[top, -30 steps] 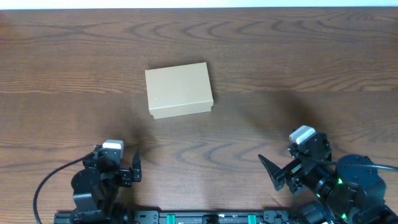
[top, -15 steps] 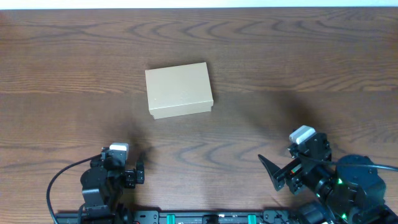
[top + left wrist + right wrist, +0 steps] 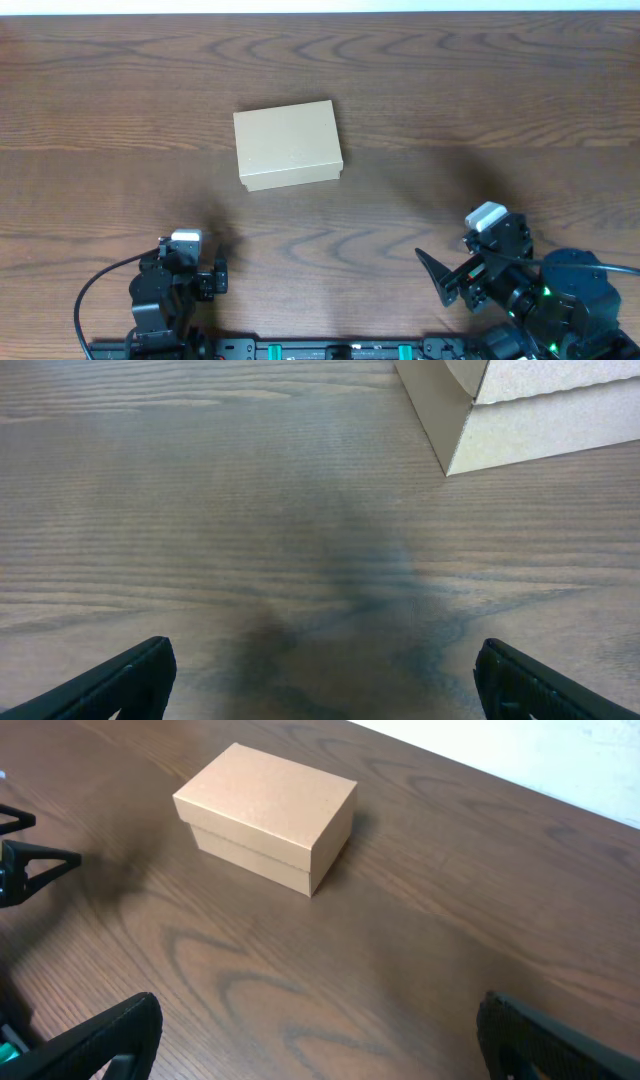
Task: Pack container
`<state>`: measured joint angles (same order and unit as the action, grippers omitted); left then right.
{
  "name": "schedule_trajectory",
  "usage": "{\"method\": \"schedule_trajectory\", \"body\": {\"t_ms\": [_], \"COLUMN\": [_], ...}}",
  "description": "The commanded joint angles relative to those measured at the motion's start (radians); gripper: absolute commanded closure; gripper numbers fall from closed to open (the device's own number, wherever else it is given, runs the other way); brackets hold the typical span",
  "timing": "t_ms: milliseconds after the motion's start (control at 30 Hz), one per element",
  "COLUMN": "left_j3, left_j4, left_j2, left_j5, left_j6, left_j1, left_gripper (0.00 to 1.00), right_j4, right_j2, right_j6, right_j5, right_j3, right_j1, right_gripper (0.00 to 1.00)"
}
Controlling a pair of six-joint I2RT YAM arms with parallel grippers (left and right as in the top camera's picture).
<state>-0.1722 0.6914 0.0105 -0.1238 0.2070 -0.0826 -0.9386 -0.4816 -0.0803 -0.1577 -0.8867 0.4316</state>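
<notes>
The container [image 3: 288,145] is a closed tan cardboard box lying flat on the wooden table, left of centre. It also shows in the right wrist view [image 3: 268,815] and its corner shows at the top right of the left wrist view [image 3: 520,410]. My left gripper [image 3: 320,680] is open and empty near the front edge, well short of the box; in the overhead view it sits at the front left [image 3: 205,275]. My right gripper [image 3: 320,1040] is open and empty at the front right [image 3: 445,280], far from the box.
The brown wooden table [image 3: 480,100] stretches to a white back edge. No small items show in any view. The left arm's fingers appear at the left edge of the right wrist view [image 3: 25,865].
The left arm has shifted a little at the front edge, drawing back and slightly left. The box and the right arm have not moved.
</notes>
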Motion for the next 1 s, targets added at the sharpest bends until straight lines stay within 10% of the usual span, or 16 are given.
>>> {"method": "schedule_trajectory", "body": {"t_ms": [0, 433, 967], "left_j3": [0.01, 0.01, 0.01], "left_j4": [0.005, 0.007, 0.007], "left_j2": [-0.007, -0.007, -0.007], "left_j5": [0.012, 0.012, 0.012], "left_j6": [0.006, 0.006, 0.006], "left_j1": [-0.004, -0.004, -0.004], "left_gripper": [0.05, 0.05, 0.05], "right_j4": [-0.001, -0.051, 0.084], "right_j2": [0.003, 0.067, 0.433], "right_j6": [0.013, 0.074, 0.084], "right_j5": [-0.004, 0.154, 0.237], "right_j3": [0.006, 0.041, 0.509], "right_j1": [-0.013, -0.055, -0.274], "right_gripper": [0.01, 0.01, 0.01]}}
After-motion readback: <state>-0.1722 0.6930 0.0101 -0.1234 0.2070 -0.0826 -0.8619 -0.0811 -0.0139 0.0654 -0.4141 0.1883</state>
